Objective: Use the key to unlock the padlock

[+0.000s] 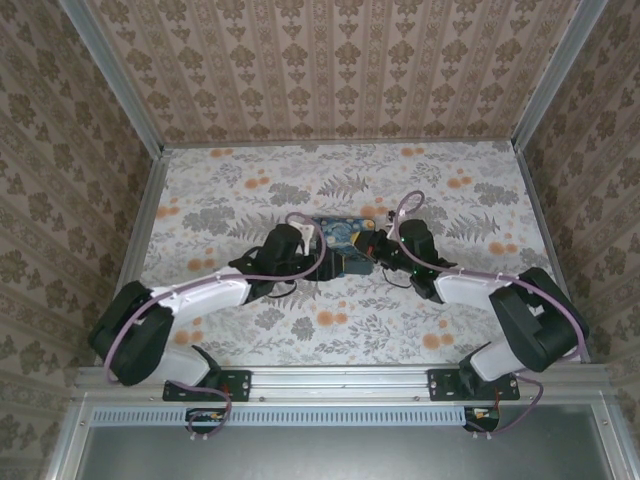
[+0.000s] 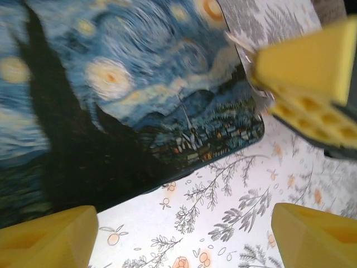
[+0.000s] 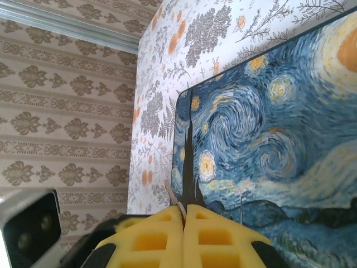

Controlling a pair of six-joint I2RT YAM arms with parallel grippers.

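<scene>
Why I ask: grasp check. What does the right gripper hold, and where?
The right gripper pinches what looks like the key; its held end is hidden, tip protruding.

Thin silvery key (image 3: 173, 195), tip protruding, pinched in right claw (image 3: 184, 211)

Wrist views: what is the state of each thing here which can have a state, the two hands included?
left hand: open, pads wide apart, holding nothing, by the tin's edge.
right hand: shut, pads pressed together on a thin metal piece.
thin metal piece: pinched, only its tip sticks out; probably the key.
tin: lid closed, lying flat on the table.
</scene>
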